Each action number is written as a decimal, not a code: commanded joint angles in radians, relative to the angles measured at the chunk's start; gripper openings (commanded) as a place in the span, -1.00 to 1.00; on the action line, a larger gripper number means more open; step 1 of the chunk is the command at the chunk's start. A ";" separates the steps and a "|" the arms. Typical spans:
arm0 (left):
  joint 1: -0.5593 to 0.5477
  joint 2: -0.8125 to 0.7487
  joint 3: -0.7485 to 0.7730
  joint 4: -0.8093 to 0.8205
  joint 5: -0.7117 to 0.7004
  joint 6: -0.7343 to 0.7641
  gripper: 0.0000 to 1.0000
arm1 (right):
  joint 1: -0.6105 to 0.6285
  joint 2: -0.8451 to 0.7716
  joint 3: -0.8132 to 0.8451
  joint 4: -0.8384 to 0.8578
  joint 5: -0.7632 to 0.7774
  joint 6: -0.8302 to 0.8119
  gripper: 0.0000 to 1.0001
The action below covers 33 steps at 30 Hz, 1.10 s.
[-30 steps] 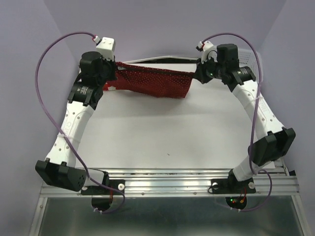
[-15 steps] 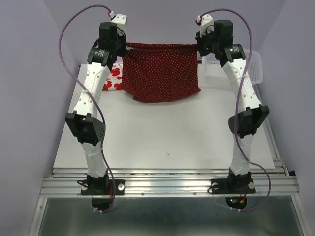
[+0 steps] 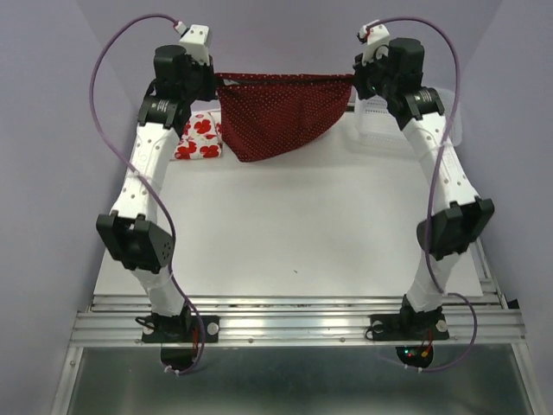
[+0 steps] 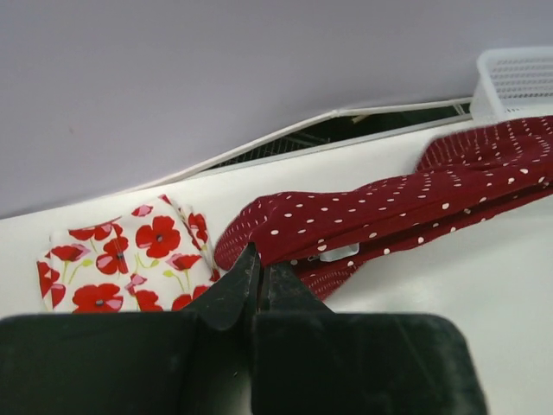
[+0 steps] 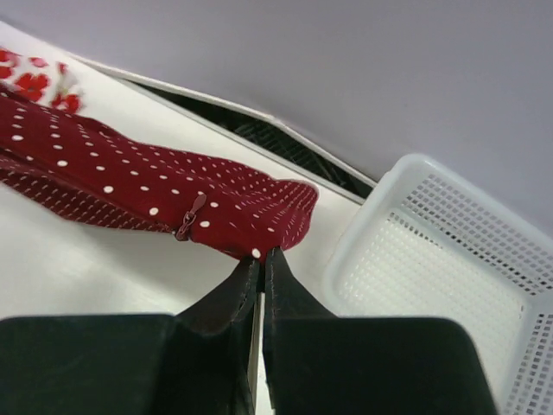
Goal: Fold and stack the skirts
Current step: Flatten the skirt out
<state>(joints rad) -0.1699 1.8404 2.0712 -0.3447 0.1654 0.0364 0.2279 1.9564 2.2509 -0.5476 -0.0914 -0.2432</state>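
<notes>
1. Both arms reach higher and stand a bit wider apart than half a second ago. The dark red dotted skirt (image 3: 276, 117) now hangs in a lopsided swoop, lowest toward the left, instead of the squarer drape it had.
2. Left gripper (image 4: 257, 264) is pinched tight on one end of the skirt's top edge. The wrist view shows the cloth wedged right at the fingertips, with a small white tag (image 4: 339, 252) just beside them.
3. Same deal on the right gripper (image 5: 262, 259): it's clamped on the other corner, and a zipper pull (image 5: 186, 220) shows a little way along the fabric.
4. So the skirt is strung between the two claws over the far side of the table (image 3: 302, 225), top edge nearly level. Can't tell whether the bottom tip touches the tabletop.
5. The floral skirt (image 3: 199, 138) sits folded into a small square at the far left, just beside the hanging one.
6. The white lattice basket (image 3: 380, 138) is at the far right, partly behind the right arm.
</notes>
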 commanded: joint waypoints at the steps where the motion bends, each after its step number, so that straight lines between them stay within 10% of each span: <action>1: 0.049 -0.278 -0.253 0.021 -0.004 0.029 -1.00 | -0.056 -0.296 -0.355 0.032 -0.054 -0.004 -0.99; 6: 0.047 -0.545 -0.863 0.038 0.190 0.131 -1.00 | -0.056 -0.488 -0.834 -0.024 -0.179 -0.087 -0.99; 12: 0.047 -0.725 -1.034 -0.031 0.238 0.096 -1.00 | -0.056 -0.636 -0.923 -0.078 -0.174 -0.085 -0.99; 18: 0.049 -0.727 -1.034 -0.234 0.322 0.272 -0.92 | -0.056 -0.634 -0.969 -0.423 -0.284 -0.258 -0.99; 25: 0.043 -0.764 -1.040 -0.200 0.318 0.241 -1.00 | -0.056 -0.734 -1.070 -0.410 -0.275 -0.225 -0.99; 33: 0.043 -0.393 -0.534 -0.031 0.188 0.045 -1.00 | -0.056 -0.357 -0.540 -0.229 -0.147 -0.116 -0.99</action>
<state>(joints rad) -0.1555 1.2766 1.1957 -0.5381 0.5228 0.1699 0.2081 1.4139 1.4128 -0.9134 -0.4046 -0.3981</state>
